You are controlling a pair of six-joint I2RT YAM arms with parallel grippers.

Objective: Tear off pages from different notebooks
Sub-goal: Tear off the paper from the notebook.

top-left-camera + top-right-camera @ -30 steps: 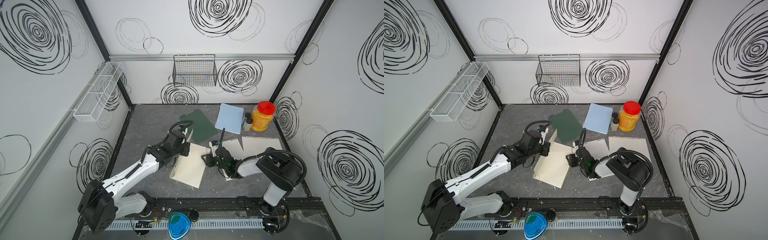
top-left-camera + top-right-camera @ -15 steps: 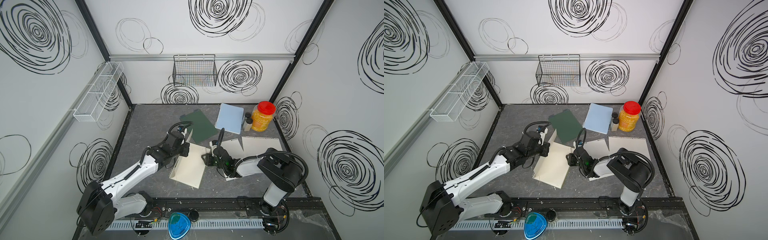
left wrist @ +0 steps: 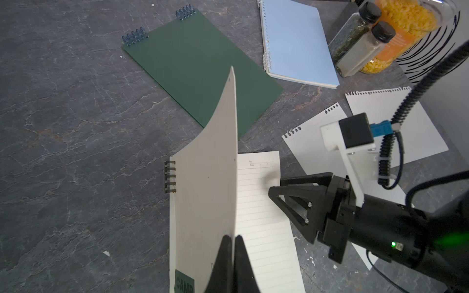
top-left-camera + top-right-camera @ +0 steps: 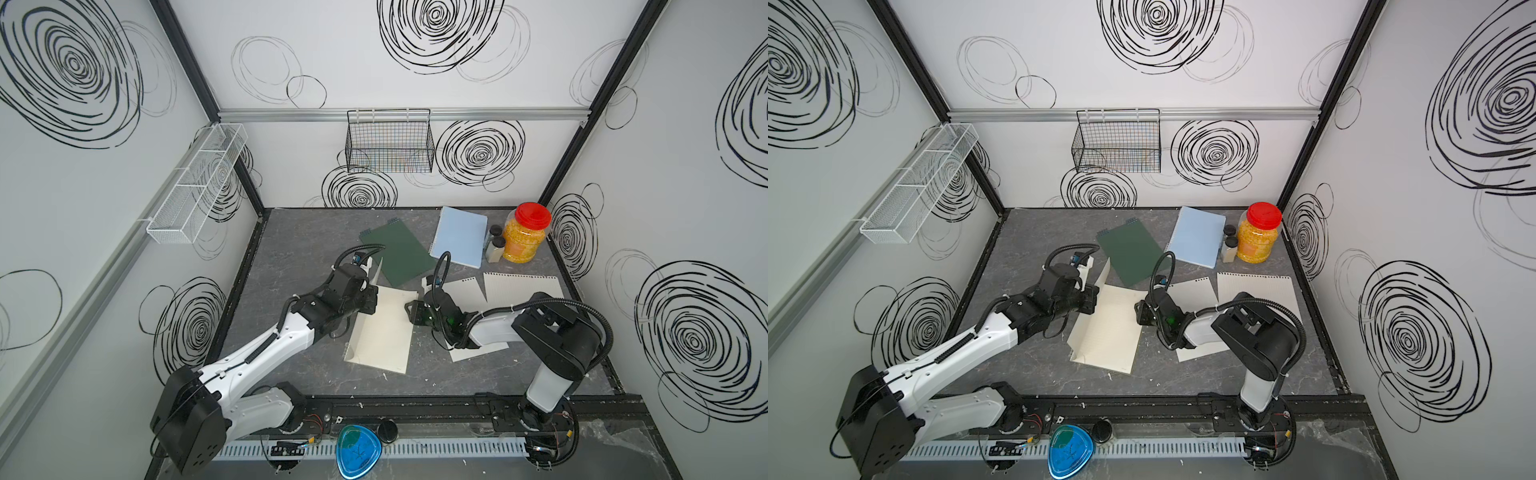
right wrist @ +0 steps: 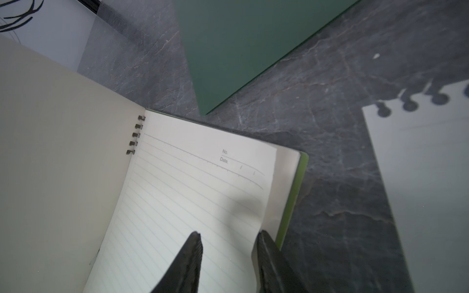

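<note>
Now left claw (image 3: 232,238) clamps the cover (image 3: 213,177) upright on the front-to-back cream notebook (image 4: 382,332); right claw (image 5: 229,233) apart.

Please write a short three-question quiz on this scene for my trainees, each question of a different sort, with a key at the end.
1. Multiple choice: what is the left gripper shut on?
A. the raised cover of the cream notebook
B. a pen
C. the red-lidded jar

2. True or false: the dark green notebook and the light blue notebook both lie closed on the table.

3. Fill in the blank: the number of loose pages showing on the table, with torn spiral holes along one edge, is ___.

Key: 1 A; 2 true; 3 two.
</note>
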